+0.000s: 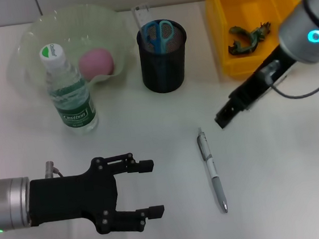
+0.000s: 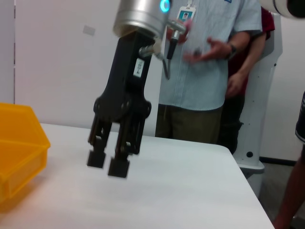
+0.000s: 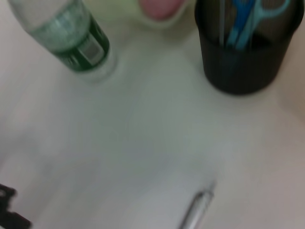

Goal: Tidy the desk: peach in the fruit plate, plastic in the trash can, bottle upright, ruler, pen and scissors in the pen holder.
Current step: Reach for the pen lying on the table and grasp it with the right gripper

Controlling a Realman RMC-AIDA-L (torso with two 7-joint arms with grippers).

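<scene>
The left gripper (image 1: 151, 189) hovered low with fingers spread wide, holding nothing; the pen (image 1: 212, 171) lay just beyond its fingertips. The right gripper (image 2: 108, 162), fingers widely parted and empty, hung above the pen's upper end. The bottle (image 1: 69, 89) stood upright; scissors (image 1: 158, 34) were in the holder (image 1: 164, 62).

pink round peach (image 1: 96, 63) | clear plastic bottle (image 1: 70, 93), green label, white cap | black mesh pen holder (image 1: 163, 56) | blue-handled scissors (image 1: 159, 34) | silver pen (image 1: 212, 170) | yellow plastic bin (image 1: 252, 24)
</scene>
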